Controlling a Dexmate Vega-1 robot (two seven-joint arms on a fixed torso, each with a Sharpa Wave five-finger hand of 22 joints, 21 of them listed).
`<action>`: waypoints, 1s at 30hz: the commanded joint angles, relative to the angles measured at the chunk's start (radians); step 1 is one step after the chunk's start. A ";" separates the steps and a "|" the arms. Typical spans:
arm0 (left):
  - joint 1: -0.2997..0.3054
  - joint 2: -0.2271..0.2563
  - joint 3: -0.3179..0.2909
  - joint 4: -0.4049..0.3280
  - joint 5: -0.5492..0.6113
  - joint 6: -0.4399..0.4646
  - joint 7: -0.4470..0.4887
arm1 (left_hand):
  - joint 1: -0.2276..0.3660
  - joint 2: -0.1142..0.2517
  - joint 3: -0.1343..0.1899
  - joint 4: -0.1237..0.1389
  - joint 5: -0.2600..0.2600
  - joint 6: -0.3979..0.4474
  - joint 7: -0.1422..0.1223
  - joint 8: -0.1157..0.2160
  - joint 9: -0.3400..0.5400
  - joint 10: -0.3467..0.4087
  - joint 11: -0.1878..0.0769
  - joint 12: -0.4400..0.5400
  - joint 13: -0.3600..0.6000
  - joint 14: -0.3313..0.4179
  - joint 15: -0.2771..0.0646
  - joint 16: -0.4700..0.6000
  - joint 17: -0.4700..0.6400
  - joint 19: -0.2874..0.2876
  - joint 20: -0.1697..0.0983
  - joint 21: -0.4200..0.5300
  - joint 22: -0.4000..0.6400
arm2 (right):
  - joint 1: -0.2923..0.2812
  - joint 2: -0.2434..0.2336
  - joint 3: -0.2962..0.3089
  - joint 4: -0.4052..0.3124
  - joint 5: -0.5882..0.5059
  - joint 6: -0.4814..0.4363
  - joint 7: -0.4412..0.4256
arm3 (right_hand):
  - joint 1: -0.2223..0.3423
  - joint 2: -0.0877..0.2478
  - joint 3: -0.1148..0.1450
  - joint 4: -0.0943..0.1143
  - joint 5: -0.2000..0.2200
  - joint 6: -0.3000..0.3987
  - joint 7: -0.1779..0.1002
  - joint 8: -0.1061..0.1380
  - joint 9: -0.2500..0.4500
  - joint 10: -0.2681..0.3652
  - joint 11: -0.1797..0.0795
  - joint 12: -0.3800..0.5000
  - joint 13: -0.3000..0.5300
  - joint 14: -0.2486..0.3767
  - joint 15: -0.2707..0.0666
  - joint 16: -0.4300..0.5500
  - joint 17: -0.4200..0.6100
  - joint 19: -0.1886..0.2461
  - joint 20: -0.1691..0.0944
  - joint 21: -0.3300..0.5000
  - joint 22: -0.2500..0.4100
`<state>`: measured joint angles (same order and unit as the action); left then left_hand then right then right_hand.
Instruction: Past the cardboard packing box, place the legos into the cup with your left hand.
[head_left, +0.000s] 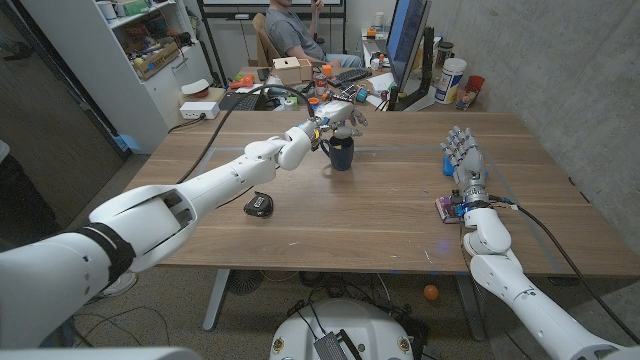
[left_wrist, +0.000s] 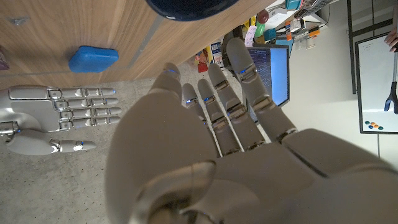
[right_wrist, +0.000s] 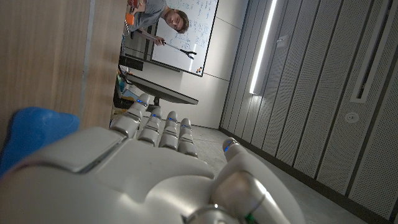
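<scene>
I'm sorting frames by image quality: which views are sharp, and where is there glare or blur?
Head view: evenly lit and sharp, left hand over the cup clear. Left wrist view: hand sharp, the cup cropped at the frame edge. Right wrist view: right hand close and soft, bright ceiling light strip glaring.

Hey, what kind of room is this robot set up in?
Most likely a lab or workshop-style office. Behind the wooden table stands a cluttered desk with a monitor and a seated person, shelving holds assorted gear, and a whiteboard with writing hangs on the wall.
</scene>
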<state>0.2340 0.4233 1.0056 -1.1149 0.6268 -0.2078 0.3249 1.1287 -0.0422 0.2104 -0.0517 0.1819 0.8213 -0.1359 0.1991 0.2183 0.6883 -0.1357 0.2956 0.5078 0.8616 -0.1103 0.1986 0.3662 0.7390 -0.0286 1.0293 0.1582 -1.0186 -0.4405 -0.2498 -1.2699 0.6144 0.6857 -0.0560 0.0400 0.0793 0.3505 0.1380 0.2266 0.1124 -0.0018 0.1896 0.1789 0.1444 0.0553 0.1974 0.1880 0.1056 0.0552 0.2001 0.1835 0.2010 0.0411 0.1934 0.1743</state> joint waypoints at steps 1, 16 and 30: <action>0.025 0.029 -0.033 -0.072 0.011 0.014 -0.032 | -0.021 -0.001 -0.005 0.003 -0.003 -0.017 -0.003 -0.006 -0.001 -0.013 0.003 -0.006 0.004 -0.017 -0.101 0.001 0.000 0.004 0.013 -0.010 0.002 | -0.002 0.005 0.002 0.003 -0.007 0.011 -0.011 | -0.004 0.001 -0.004 -0.002 0.009 0.001 -0.005 -0.001 0.004 0.001 -0.005 -0.001 0.004 0.010 -0.001 0.001 0.002 -0.002 0.000 0.006 0.002; 0.043 0.047 -0.073 -0.124 0.001 0.044 -0.072 | -0.078 0.001 -0.018 0.020 -0.007 -0.045 -0.009 -0.004 -0.004 -0.043 0.014 -0.030 -0.003 -0.069 -0.094 0.001 -0.006 -0.022 0.048 -0.060 0.003 | -0.019 -0.005 0.003 -0.026 -0.020 0.006 -0.026 | -0.003 0.001 -0.005 -0.002 0.010 0.000 -0.006 -0.001 0.004 0.001 -0.006 -0.001 0.004 0.011 -0.002 0.000 0.002 -0.002 0.000 0.006 0.002; 0.057 0.076 -0.109 -0.195 -0.009 0.102 -0.134 | -0.162 0.002 -0.036 0.048 -0.001 -0.122 -0.017 -0.010 -0.007 -0.109 0.039 -0.077 -0.022 -0.172 -0.042 -0.010 -0.029 -0.084 0.107 -0.139 0.004 | -0.026 -0.013 0.002 -0.045 -0.025 -0.006 -0.029 | -0.003 0.001 -0.006 -0.003 0.011 0.000 -0.006 -0.001 0.004 0.000 -0.006 -0.002 0.004 0.011 -0.003 -0.001 0.002 -0.002 0.000 0.006 0.002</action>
<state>0.2790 0.4771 0.9274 -1.2528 0.6263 -0.1485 0.2348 0.9812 -0.0390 0.1721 -0.0137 0.1760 0.7101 -0.1531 0.1885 0.2089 0.5875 -0.0965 0.2222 0.4864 0.7033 -0.0680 0.1912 0.3385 0.6638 0.0701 0.8997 0.1610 -1.0379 -0.4465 -0.2470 -1.3000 0.5946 0.6916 -0.0793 0.0400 0.0793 0.3464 0.1339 0.2345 0.1124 -0.0018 0.1896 0.1789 0.1444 0.0554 0.1974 0.1880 0.1091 0.0516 0.2001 0.1835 0.2010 0.0411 0.1934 0.1743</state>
